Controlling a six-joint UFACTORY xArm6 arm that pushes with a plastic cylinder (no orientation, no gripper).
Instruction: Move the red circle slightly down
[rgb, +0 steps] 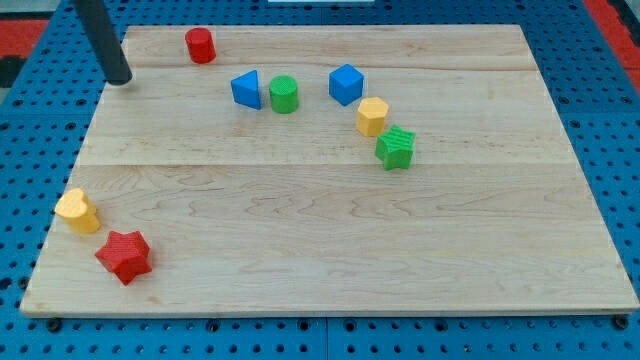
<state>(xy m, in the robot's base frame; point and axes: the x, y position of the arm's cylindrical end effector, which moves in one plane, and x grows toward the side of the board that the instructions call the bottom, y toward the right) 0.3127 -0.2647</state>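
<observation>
The red circle (200, 45) is a short red cylinder standing near the top edge of the wooden board (330, 230), left of centre. My tip (120, 78) is the lower end of the dark rod that comes in from the view's top left. It rests on the board's left edge, to the left of and a little below the red circle, with a clear gap between them.
A blue triangle (245, 89) and a green circle (284, 94) sit side by side right of the red circle. Further right are a blue cube (346, 84), a yellow hexagon (372, 116) and a green star (396, 148). A yellow heart (77, 210) and a red star (124, 256) lie at the bottom left.
</observation>
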